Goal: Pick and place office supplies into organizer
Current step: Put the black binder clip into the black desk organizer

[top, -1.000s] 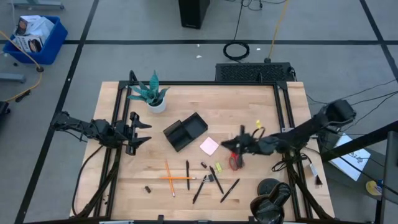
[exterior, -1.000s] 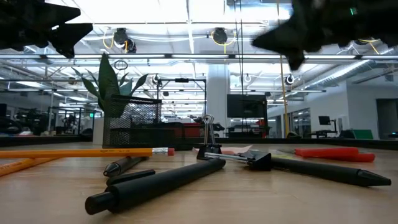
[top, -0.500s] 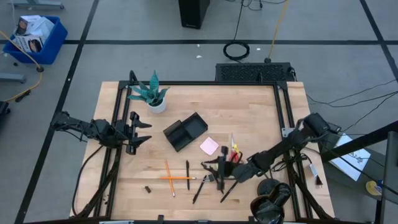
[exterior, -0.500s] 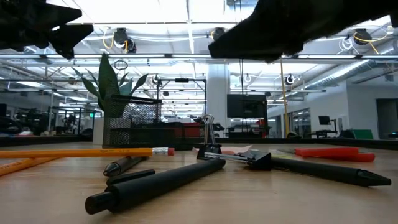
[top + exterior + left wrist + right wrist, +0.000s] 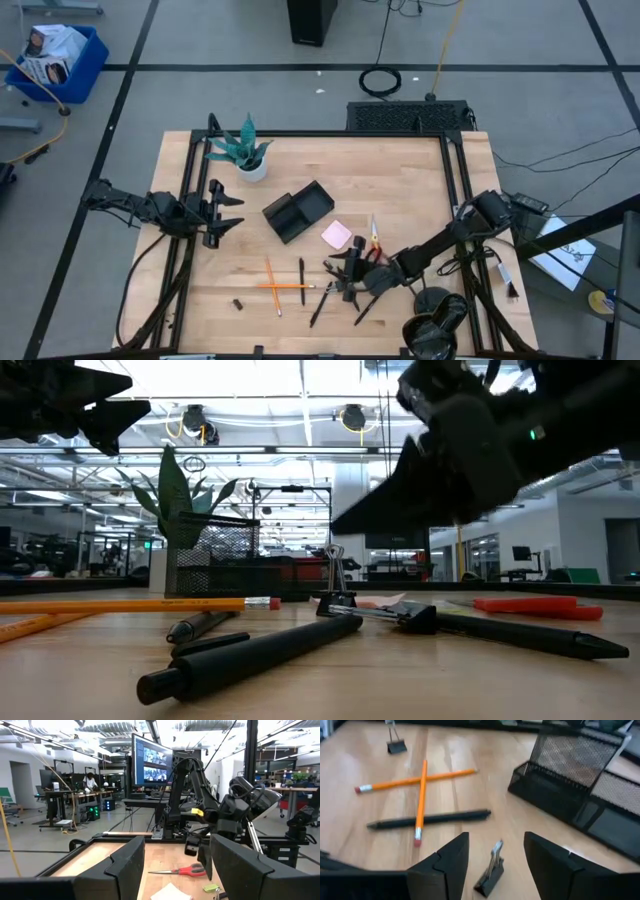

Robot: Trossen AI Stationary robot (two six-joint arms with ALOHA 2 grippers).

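My right gripper (image 5: 342, 276) (image 5: 496, 840) hangs open low over the near middle of the table, touching nothing. A small black binder clip (image 5: 491, 869) stands on the wood just ahead of its fingers. Beyond it lie a black pen (image 5: 430, 818) and two crossed orange pencils (image 5: 421, 785) (image 5: 275, 287). The red-handled scissors (image 5: 373, 240) and the pink sticky pad (image 5: 337, 235) lie flat just behind the gripper. The black mesh organizer (image 5: 298, 211) (image 5: 570, 780) stands at mid-table. My left gripper (image 5: 230, 208) (image 5: 175, 855) waits open above the left edge.
A potted green plant (image 5: 246, 152) stands at the far left. More black pens (image 5: 320, 305) (image 5: 368, 306) and a second clip (image 5: 238, 303) lie near the front edge. In the low view a pen (image 5: 250, 655) and a clip (image 5: 336, 596) lie close to the camera.
My right gripper has swung from above the scissors toward the table's near edge and left, sinking low over the pens and the binder clip and tipping further downward. The scissors lie uncovered on the table. The left arm has kept still.
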